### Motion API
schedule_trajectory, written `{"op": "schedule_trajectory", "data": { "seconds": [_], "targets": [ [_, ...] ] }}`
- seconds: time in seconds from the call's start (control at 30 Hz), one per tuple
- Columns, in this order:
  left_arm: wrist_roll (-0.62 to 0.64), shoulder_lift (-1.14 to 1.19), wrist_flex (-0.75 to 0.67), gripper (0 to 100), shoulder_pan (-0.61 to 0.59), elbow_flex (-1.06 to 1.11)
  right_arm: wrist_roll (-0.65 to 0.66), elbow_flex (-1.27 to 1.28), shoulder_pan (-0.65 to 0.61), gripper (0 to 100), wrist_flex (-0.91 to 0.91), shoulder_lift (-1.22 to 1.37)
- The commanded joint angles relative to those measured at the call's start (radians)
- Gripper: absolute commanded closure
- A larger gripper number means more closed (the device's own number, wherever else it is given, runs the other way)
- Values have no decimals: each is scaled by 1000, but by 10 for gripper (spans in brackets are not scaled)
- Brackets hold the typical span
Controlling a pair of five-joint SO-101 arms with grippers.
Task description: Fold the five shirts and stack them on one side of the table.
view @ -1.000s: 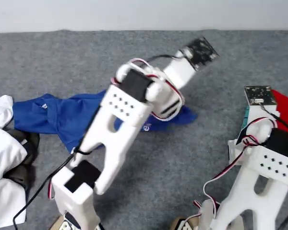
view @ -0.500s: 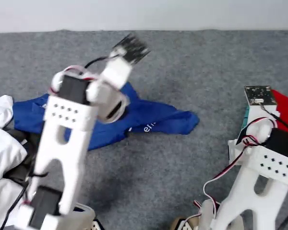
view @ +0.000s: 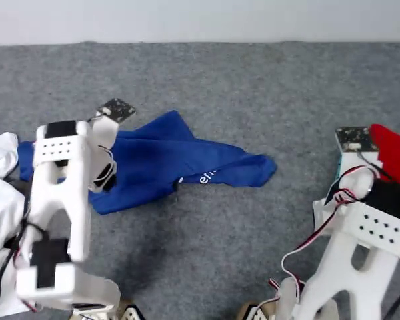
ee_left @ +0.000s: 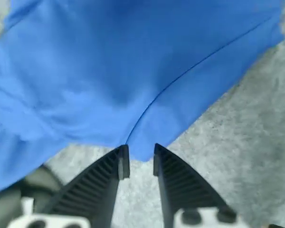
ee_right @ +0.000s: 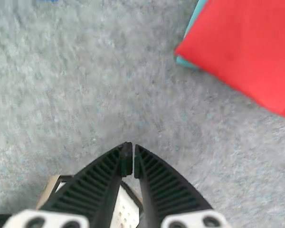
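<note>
Now the left tool (ee_left: 137, 161), narrowly spread, has swung across the blue shirt (view: 180, 157), which lies unfolded mid-bench (view: 267, 87); folding is barely begun. The right tool (ee_right: 130, 159) hangs pressed together and empty near the folded red shirt (ee_right: 247, 52).

Left gripper (ee_left: 140, 159) leftward, seemingly along shirt (view: 167, 153)

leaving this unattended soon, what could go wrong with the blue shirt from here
1. The left gripper is open, tips at the edge of the blue shirt; closing there may pinch only a sliver, which could slip out.
2. The shirt lies crumpled, one end beside the white shirts, so a pull might drag those along.
</note>
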Motion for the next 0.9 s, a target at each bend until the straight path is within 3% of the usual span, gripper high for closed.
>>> {"op": "schedule_trajectory", "data": {
  "seconds": [0.0,0.17,0.5,0.87],
  "targets": [
    [-29,104,-91,910,-9,-4,5,14,-8,983,4,-30],
    [-26,247,-169,910,-17,-134,5,15,-10,983,4,-30],
    [-25,554,-161,927,-21,-696,5,15,-8,983,4,-30],
    [-23,723,262,956,-18,-1294,5,15,-10,983,4,-30]
  ]
}}
